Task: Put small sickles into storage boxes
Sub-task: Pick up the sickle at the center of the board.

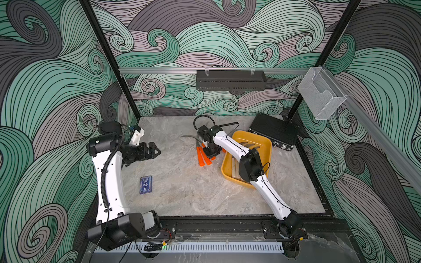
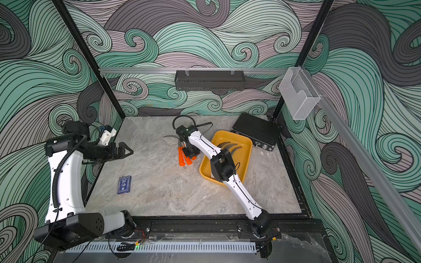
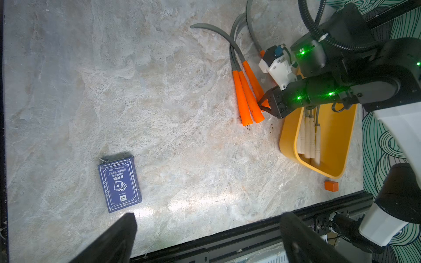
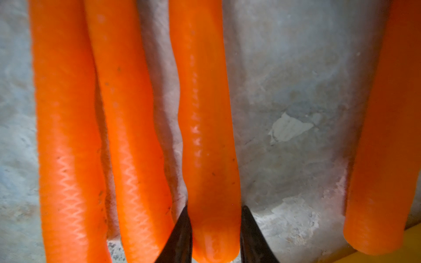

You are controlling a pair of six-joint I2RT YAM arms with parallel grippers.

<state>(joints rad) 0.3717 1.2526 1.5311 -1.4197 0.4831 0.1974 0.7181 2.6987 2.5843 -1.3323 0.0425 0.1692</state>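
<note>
The right fingers (image 4: 182, 234) are closed on the butt end of one orange-handled sickle (image 4: 205, 118), with a tip pressed to each side of the handle. It appears to rest on the desk (image 3: 159, 113). Two more orange sickles (image 3: 243, 95) lie just beside those fingers on one side. A fourth handle (image 4: 382, 159) and the yellow tray (image 3: 289, 141) lie on the other side. The left fingers (image 3: 118, 236) stand wide apart and empty, well away from every sickle.

The sickle looks stiff and fairly light. Its handle is glossy and tapered, so a pinch could slide toward the thin end. Held at the butt, the long blade would likely sag and swing, so a hold nearer mid-handle seems steadier. The crossed blades may also snag on lifting.

The right wrist view alone shows the contact on the handle, but it shows no blades. The left wrist view shows the grey blades (image 3: 218, 34) overlapping beyond the fingers. It also shows wooden-handled sickles (image 3: 309, 136) in the tray and a small orange cube (image 3: 331, 186), which does not show in either top view. A top view shows the curved blades in the tray (image 1: 249, 144).
</note>
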